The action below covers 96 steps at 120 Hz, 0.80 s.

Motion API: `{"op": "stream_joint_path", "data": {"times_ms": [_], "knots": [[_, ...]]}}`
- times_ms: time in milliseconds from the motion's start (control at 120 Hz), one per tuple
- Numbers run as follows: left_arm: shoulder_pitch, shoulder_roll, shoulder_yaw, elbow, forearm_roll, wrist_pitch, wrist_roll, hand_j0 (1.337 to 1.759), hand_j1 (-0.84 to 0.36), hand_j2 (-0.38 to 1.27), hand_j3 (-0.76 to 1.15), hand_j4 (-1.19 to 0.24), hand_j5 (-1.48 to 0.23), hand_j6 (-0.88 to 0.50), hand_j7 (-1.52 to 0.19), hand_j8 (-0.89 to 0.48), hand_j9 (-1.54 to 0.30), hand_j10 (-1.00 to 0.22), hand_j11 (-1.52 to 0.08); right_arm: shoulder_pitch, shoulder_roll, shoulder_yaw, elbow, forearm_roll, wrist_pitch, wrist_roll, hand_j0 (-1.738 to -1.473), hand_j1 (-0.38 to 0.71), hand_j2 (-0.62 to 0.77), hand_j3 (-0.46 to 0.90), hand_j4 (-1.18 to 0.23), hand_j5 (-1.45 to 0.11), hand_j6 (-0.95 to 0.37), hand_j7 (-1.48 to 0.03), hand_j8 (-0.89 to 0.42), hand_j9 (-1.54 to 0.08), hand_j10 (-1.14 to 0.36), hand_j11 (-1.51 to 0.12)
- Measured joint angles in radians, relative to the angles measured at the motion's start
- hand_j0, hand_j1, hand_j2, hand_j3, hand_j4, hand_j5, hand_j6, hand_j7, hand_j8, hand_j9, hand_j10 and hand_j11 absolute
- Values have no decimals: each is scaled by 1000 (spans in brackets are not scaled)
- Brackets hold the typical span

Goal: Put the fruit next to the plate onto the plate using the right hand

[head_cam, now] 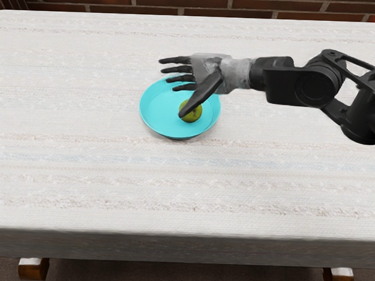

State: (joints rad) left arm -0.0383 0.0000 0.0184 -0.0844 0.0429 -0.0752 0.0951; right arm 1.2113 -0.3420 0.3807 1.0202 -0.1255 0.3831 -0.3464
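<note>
One hand in view: I see only the right hand, its arm reaching in from the right edge.
Hand state: spread and holding nothing. The fingers are stretched out flat and apart, pointing to the picture's left.
Thumb: the thumb slants down and left from the palm, and its tip crosses in front of the fruit. From my view I cannot tell whether it touches.
Fruit versus hand: the fruit lies just below the palm in the picture, under the thumb and clear of the four fingers.
Fruit position: it sits on the plate, a little right of the plate's middle.
Fruit look: small, round, yellow-green and dull-skinned.
Plate look: a round, shallow dish in smooth, glossy turquoise with a low raised rim.
Hand and arm look: dark matte fingers, a paler grey palm and wrist, then blocky black arm links with round joints.
Counter: the counter is a long, pale slab with faint lengthwise streaks and a slightly grainy surface. The plate stands on its far half.
Under the counter: brown wooden feet show at the bottom corners.
Behind: a red brick wall runs along the top edge.
</note>
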Motion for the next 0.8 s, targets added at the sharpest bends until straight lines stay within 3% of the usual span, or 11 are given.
{"op": "stream_joint_path", "data": {"times_ms": [117,333,800], "knots": [[0,0,0,0,0,0,0,1658,58,49,0,-244,-316,-244,-316,-244,-316,-244,-316,-119,-140,138,66,0,134,3,-1658,-284,-9,0,-56,-73,-56,-73,-55,-73,-55,-73],[0,0,0,0,0,0,0,1658,58,49,0,-244,-316,-244,-316,-244,-316,-243,-316,-267,-318,301,92,0,216,4,-1658,-287,-9,0,-52,-69,-52,-69,-52,-69,-52,-69],[-4,0,0,-1,0,0,0,1658,57,49,0,-244,-316,-244,-316,-244,-316,-244,-316,-326,-412,345,97,6,228,-1,-1658,-291,-9,0,-49,-64,-48,-64,-48,-64,-49,-64]]}}
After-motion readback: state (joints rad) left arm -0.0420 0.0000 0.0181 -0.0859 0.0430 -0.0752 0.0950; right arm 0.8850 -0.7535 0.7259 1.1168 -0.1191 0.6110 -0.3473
